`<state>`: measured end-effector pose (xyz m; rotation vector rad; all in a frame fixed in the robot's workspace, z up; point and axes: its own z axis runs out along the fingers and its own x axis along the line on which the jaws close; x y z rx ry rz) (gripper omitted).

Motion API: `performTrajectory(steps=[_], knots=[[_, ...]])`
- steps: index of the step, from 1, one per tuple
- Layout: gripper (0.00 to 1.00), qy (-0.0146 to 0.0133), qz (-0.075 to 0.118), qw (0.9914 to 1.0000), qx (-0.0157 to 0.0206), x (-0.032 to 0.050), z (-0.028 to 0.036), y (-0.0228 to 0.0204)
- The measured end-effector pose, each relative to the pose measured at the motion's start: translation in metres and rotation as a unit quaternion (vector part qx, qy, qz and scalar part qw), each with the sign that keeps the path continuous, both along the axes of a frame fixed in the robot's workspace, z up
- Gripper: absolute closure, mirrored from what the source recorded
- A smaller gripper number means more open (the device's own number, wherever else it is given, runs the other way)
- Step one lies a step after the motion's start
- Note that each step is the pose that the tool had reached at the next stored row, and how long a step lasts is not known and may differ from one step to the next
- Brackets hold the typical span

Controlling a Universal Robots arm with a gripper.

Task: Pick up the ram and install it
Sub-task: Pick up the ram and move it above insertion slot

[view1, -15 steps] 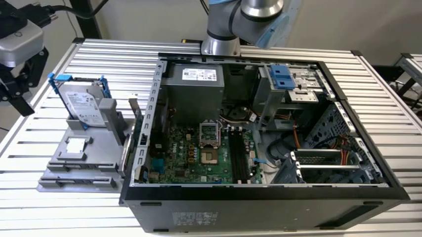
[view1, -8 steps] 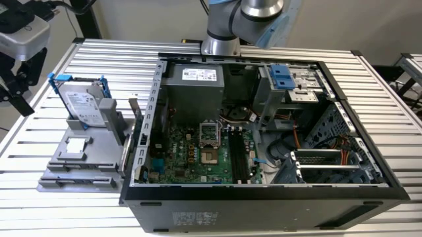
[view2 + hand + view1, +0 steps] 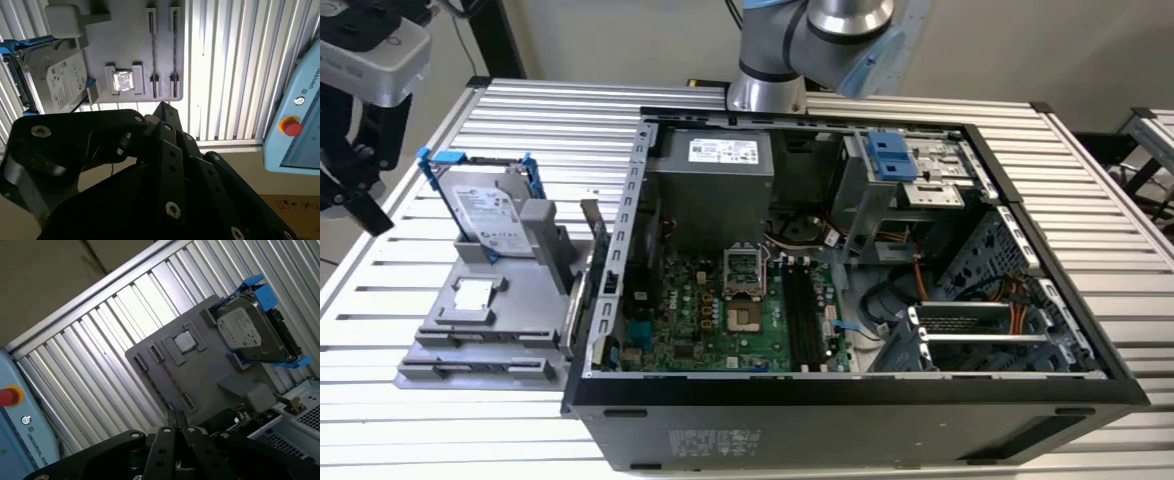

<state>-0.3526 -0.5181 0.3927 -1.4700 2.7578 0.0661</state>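
The gripper (image 3: pixel 162 107) hangs near the edge of the slatted table (image 3: pixel 1087 210), beyond the exterior view's left end of the grey holder tray (image 3: pixel 127 45); in both wrist views its jaws come together to a single point, closed, with nothing I can make out pinched between them. Where the ram sits I cannot tell. The tray's two long grooves (image 3: pixel 152 50) read as plain thin lines, and the black motherboard slots (image 3: pixel 803 318) inside the open computer case (image 3: pixel 854 425) are too dark to show whether a stick stands in one. As I judge it, this is the relation that matters: tray first, then case, both lie toward the exterior view's right of the gripper; the grooves run across that view, the slots from near to far — roughly a quarter turn apart.
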Motion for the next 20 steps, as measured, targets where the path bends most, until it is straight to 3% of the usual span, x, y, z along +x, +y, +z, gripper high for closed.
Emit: performTrajectory(steps=[5,10,14,20], knots=[[1.00,-0.0067,0.041,0.99915,0.0001,0.0000,-0.0001,0.0000],[1.00,-0.0098,0.081,0.99663,0.0002,0.0000,-0.0002,0.0000],[1.00,-0.0101,0.114,0.99339,0.0006,-0.0001,-0.0003,0.0000],[1.00,-0.0115,0.166,0.98608,0.0009,0.0000,-0.0003,0.0000]])
